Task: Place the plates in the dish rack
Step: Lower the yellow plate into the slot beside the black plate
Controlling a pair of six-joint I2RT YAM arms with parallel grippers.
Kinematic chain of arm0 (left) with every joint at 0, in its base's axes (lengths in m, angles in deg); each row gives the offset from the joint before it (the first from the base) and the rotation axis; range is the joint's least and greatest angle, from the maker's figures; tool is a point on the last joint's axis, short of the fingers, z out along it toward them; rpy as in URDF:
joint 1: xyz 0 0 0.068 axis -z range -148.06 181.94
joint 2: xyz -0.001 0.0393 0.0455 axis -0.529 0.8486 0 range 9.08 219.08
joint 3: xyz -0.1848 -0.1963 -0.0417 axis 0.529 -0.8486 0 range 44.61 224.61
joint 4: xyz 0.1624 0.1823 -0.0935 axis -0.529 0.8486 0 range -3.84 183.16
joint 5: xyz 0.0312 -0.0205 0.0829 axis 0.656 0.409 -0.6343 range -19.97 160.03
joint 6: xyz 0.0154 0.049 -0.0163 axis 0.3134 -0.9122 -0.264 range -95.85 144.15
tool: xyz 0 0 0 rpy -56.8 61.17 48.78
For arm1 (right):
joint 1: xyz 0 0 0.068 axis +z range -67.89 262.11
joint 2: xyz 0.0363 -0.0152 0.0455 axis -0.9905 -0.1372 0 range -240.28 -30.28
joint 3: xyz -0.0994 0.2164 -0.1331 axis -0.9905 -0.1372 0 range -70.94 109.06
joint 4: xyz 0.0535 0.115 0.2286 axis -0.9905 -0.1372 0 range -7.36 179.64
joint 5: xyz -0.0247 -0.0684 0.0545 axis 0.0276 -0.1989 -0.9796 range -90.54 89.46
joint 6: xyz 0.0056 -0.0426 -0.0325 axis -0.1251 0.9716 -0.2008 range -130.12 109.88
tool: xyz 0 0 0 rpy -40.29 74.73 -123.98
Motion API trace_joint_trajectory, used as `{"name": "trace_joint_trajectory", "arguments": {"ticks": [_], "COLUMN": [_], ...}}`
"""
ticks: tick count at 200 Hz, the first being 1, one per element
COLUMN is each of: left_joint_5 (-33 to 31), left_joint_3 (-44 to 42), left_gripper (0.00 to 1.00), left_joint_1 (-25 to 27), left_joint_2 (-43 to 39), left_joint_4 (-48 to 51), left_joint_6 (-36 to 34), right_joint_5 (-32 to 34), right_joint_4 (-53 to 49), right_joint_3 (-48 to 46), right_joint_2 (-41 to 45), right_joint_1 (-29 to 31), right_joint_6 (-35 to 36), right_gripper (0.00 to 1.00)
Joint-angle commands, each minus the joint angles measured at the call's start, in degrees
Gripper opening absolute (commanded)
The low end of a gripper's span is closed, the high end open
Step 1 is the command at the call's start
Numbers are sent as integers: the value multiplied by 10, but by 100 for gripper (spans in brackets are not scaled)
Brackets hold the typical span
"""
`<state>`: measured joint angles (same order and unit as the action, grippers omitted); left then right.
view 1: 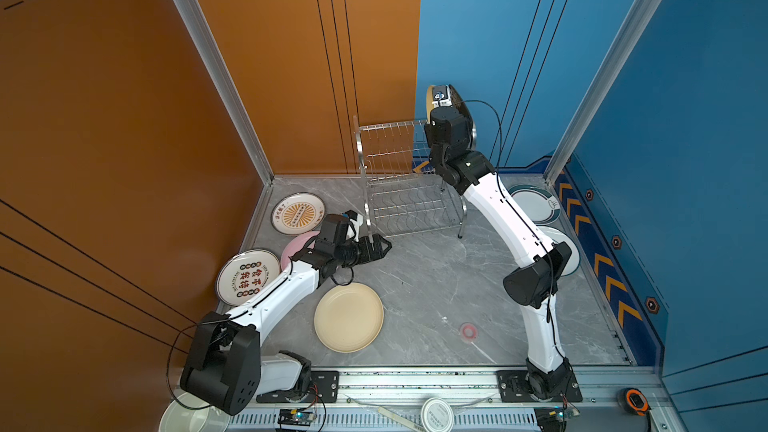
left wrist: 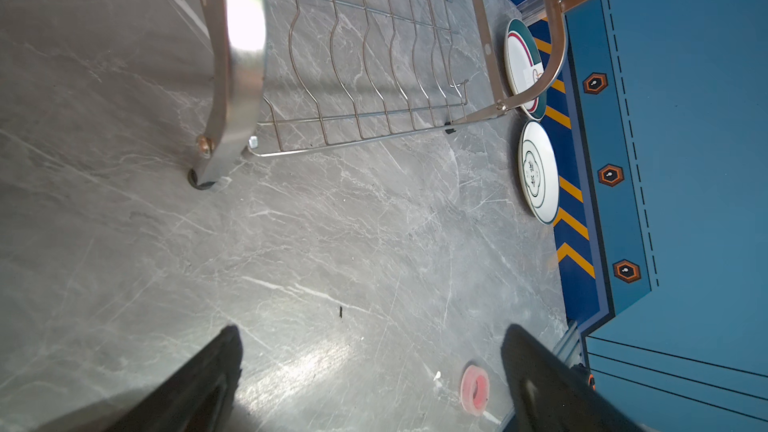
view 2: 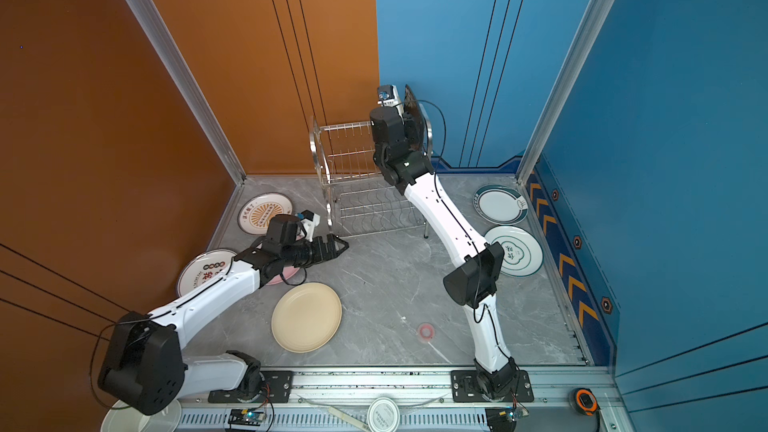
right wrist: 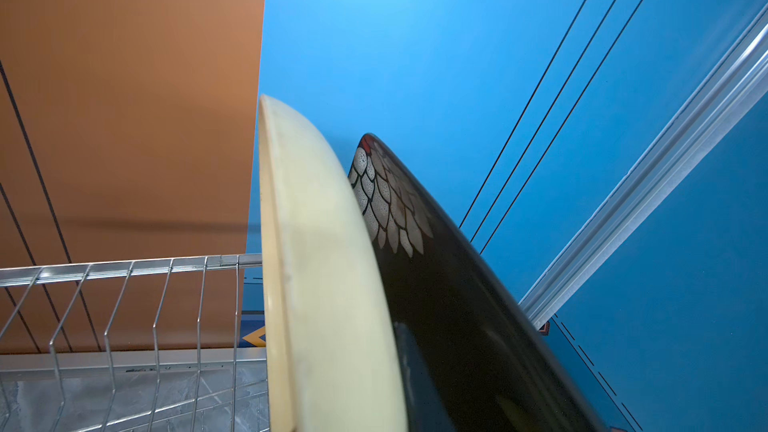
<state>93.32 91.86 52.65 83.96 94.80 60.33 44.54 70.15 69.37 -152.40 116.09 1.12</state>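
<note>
Plates on edge stand at the right end of the upper tier of your dish rack [view 1: 390,160]. One is the upright cream-yellow plate [right wrist: 328,284]. Just beside it, on the side away from the other prongs, is the black floral plate [right wrist: 436,268], which leans a little. The arm hides their lower edges, so you cannot tell how they sit among the prongs.

Your right gripper [view 2: 409,130] is up at that end, closed on the rim of the upright cream-yellow plate. In the right wrist view the plate runs straight down to where the fingers are and hides most of them.

Your left gripper [view 1: 384,246] has its jaws spread wide and carries nothing. It hangs low over the grey marble-look table [view 1: 424,284], just in front of the rack's front left leg.

You have six more plates lying flat on the table:
- On the left, near the orange wall, are the sunburst-print plate [view 1: 298,214] and the red-character plate [view 1: 245,278].
- The pink plate [view 1: 293,249] lies between those two, partly under the left arm.
- The flat cream-yellow plate [view 1: 348,317] lies nearer the front, apart from the others.
- On the right, along the blue wall, the broad-teal-rim plate [view 2: 500,203] lies behind the thin-teal-rim plate [view 2: 517,253].

A small red ring [view 1: 468,331] lies on the table toward the front right.
</note>
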Motion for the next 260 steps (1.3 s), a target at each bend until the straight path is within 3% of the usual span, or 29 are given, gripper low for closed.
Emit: {"name": "trace_joint_trajectory", "arguments": {"ticks": [1, 260], "left_joint_5": [-16, -30], "left_joint_3": [-5, -3], "left_gripper": [98, 98], "left_joint_1": [6, 19], "left_joint_2": [-13, -6], "left_joint_4": [8, 6], "left_joint_6": [5, 6], "right_joint_5": [5, 26], "right_joint_4": [-7, 44], "right_joint_3": [-2, -55], "right_joint_2": [2, 54], "right_joint_1": [-8, -1], "right_joint_6": [-16, 22], "right_gripper": [0, 0]}}
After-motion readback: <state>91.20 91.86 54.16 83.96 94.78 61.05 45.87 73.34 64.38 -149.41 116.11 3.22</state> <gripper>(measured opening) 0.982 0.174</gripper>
